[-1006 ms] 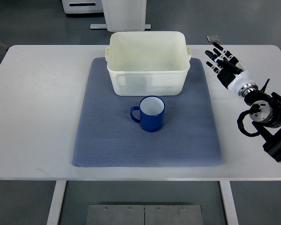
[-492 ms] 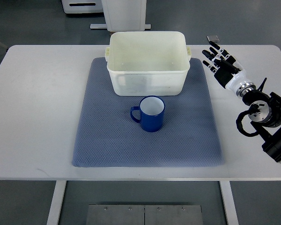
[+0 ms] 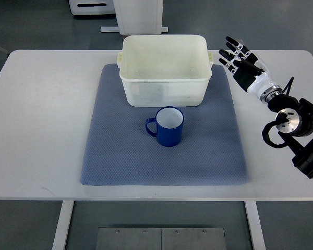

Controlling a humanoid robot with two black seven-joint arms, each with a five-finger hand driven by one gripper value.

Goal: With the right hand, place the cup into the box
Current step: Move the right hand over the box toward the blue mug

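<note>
A mat (image 3: 120, 156) lies on the middle of the table (image 3: 36, 130). The box (image 3: 164, 69) stands on the mat's far part, and the cup (image 3: 167, 126) stands upright on the mat just in front of the box, apart from it, its handle pointing left. The right hand (image 3: 241, 61) is above the table's far right part, to the right of the box and well apart from the cup.
</note>
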